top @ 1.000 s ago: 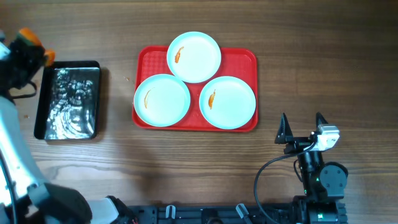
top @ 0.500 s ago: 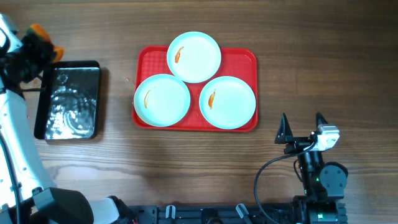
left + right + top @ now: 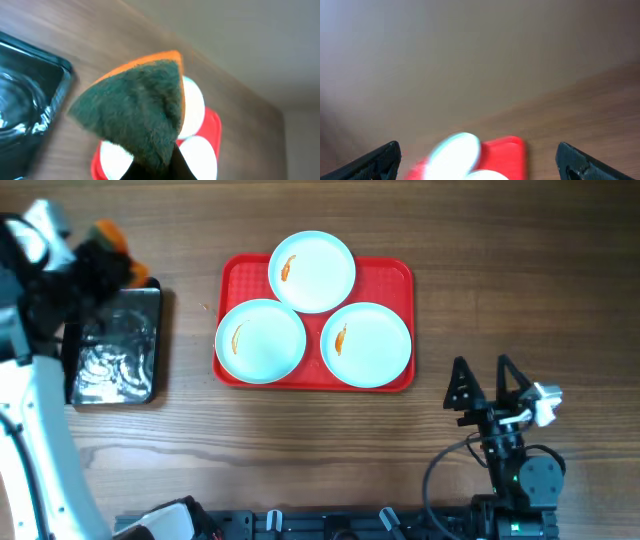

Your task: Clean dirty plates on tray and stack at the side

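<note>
task barely begun: three smeared plates (image 3: pixel 312 272) lie uncleaned on the tray (image 3: pixel 400 272), none stacked; left gripper (image 3: pixel 100 255) clamps a sponge (image 3: pixel 135 105), right gripper (image 3: pixel 481 372) gapes wide, empty.

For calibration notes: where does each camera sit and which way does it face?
Overhead: above the table, looking straight down at tray, plates, black tray; left gripper and right gripper show.
Left wrist: on the left arm, facing the tray past the black tray; its held sponge fills the middle.
Right wrist: low, facing the tray; its spread fingers at the bottom corners.
Shared: all see tray and plates.
</note>
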You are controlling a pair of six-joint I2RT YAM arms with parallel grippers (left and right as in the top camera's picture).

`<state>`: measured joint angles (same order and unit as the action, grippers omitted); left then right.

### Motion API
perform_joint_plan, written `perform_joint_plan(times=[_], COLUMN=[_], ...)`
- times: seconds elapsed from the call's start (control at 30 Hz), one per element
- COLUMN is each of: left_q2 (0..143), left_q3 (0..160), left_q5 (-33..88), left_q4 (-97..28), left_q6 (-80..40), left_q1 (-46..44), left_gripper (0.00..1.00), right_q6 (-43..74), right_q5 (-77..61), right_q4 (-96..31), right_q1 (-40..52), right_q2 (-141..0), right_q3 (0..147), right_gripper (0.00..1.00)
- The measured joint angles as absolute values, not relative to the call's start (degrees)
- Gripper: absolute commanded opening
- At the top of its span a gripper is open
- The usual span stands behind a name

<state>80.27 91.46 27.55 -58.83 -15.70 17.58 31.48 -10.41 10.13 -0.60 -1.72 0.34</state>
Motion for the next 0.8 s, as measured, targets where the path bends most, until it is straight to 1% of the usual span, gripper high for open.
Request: perform_joint_plan(times=[0.03,0.07,0.13,0.23,0.33,0.4,0.47,0.53,0.57,0.6,0.63,0.67,0.7,0.73,0.77,0.8], left_q2=[81.69,83.29,87.44,94.26,99.63,103.28,106.15,109.27,110.52,111.28,112.03,112.90,113.08,113.12,113.12,113.10], left_q3=[90.41,89.10,84.99,79.66,77.91,77.89,77.84,77.82,77.82,77.82,77.82,77.82,77.82,77.82,77.84,78.70], left_q5=[27.77,27.75,27.83,27.94,27.55,23.83,20.69,17.52,16.53,16.05,15.57,15.11,14.87,14.81,14.79,14.72], left_q4=[-58.98,-58.87,-57.41,-53.95,-50.63,-49.71,-49.67,-49.28,-49.32,-49.30,-49.63,-50.46,-50.65,-50.78,-51.24,-53.56], left_q6=[-15.16,-14.76,-14.00,-13.69,-13.56,-13.58,-13.65,-13.78,-13.82,-13.82,-14.02,-14.02,-14.02,-14.20,-14.11,-14.31], left_q1=[15.00,13.02,8.03,0.99,-4.43,-8.29,-10.87,-12.27,-12.40,-12.38,-12.38,-12.38,-12.38,-12.38,-12.38,-12.25], left_gripper=[0.04,0.04,0.04,0.04,0.04,0.04,0.04,0.04,0.09,0.27,0.56,0.59,0.62,0.69,0.70,0.70], right_q6=[33.71,34.28,34.48,29.71,18.63,12.62,8.97,6.35,5.39,4.95,5.58,6.28,7.46,8.54,10.48,11.44], right_q5=[-13.43,-15.66,-19.03,-21.85,-23.92,-25.10,-25.80,-26.30,-27.09,-28.60,-33.52,-36.32,-39.64,-42.61,-46.15,-44.71], right_q4=[16.56,20.32,18.98,2.17,-17.15,-28.82,-40.58,-48.47,-50.15,-50.63,-50.06,-49.08,-45.30,-41.78,-40.05,-40.64], right_q1=[-0.60,-0.60,-0.60,-0.60,-0.64,-0.64,-0.67,-0.62,-0.43,-0.25,-0.08,0.19,0.21,0.32,1.41,2.59], right_q2=[-1.91,-1.80,-1.76,-5.48,-20.23,-31.42,-40.12,-51.00,-54.87,-57.87,-60.47,-63.22,-64.40,-65.39,-66.19,-66.30], right_q3=[0.36,0.58,3.09,14.85,37.91,52.93,62.74,70.78,72.53,73.12,73.30,73.32,73.23,73.56,73.87,74.04], right_gripper=[1.00,1.00,1.00,1.00,1.00,1.00,1.00,1.00,1.00,1.00,1.00,1.00,1.00,1.00,1.00,1.00])
